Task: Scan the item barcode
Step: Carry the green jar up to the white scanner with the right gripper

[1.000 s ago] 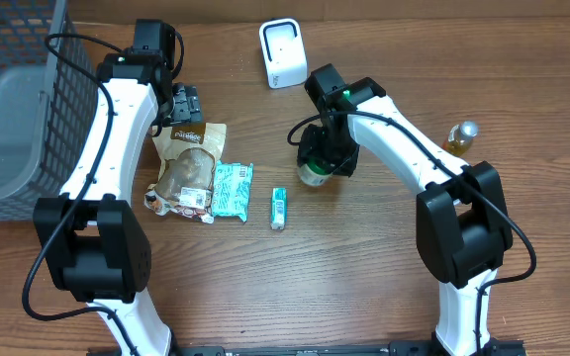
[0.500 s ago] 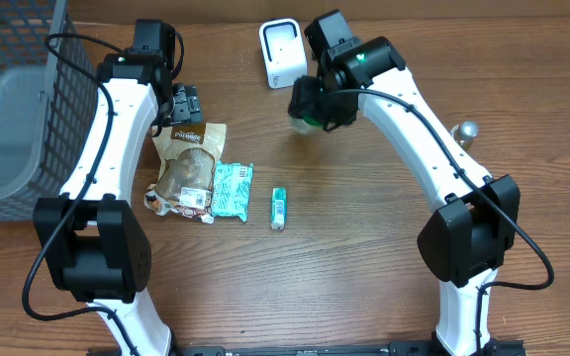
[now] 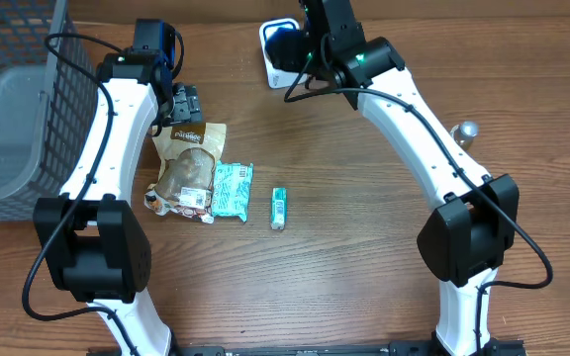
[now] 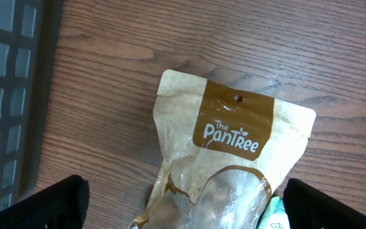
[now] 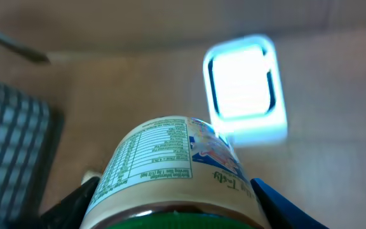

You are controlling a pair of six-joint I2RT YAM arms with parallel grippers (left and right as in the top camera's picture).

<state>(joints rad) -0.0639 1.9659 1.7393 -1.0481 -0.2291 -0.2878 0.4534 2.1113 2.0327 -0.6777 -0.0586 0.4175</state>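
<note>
My right gripper [image 5: 176,213] is shut on a jar [image 5: 170,168] with a cream label and a green lid, one finger on each side. The jar's printed label faces the white scanner [image 5: 243,86], whose window glows bright a short way beyond it. From overhead, the right gripper [image 3: 295,47] hangs right over the scanner [image 3: 268,61] at the back of the table and hides the jar. My left gripper [image 4: 192,207] stands wide open above a brown snack bag [image 4: 234,146], its fingers apart from the bag; overhead it sits at the bag's top edge [image 3: 184,104].
A wire basket [image 3: 18,99] with a grey bin fills the far left. A teal packet [image 3: 233,188] lies beside the brown bag [image 3: 191,163], a small green tube [image 3: 279,208] right of that. A small bottle with a silver cap [image 3: 463,133] stands at the right.
My right arm has carried the jar from mid-table up and back to the front of the scanner. The left arm has not moved.
</note>
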